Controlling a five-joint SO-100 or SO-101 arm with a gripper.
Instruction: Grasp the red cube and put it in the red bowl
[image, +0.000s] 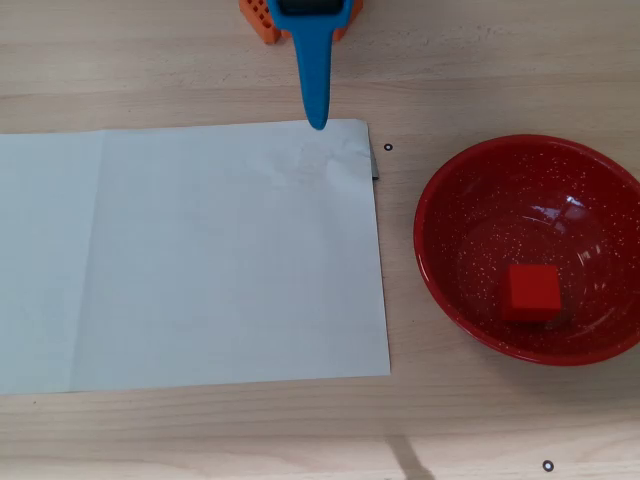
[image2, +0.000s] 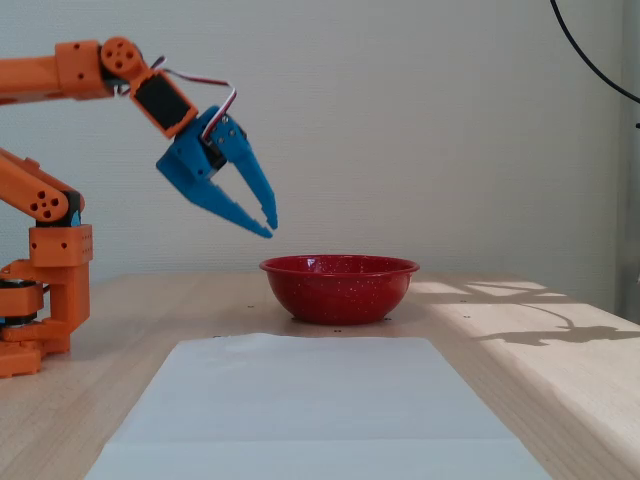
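Hand (image2: 268, 218) empty, fingers slightly apart, high over tabletop (image: 200, 430) at bowl's (image: 440, 290) 10 o'clock in overhead view; cube (image: 531, 291) sits inside bowl, likely light, stiff, matte, best pinched across opposite flat faces.

White paper sheet (image: 190, 255) flat on wooden table (image: 480, 60); black cable (image2: 590, 60) against wall, fixed view.
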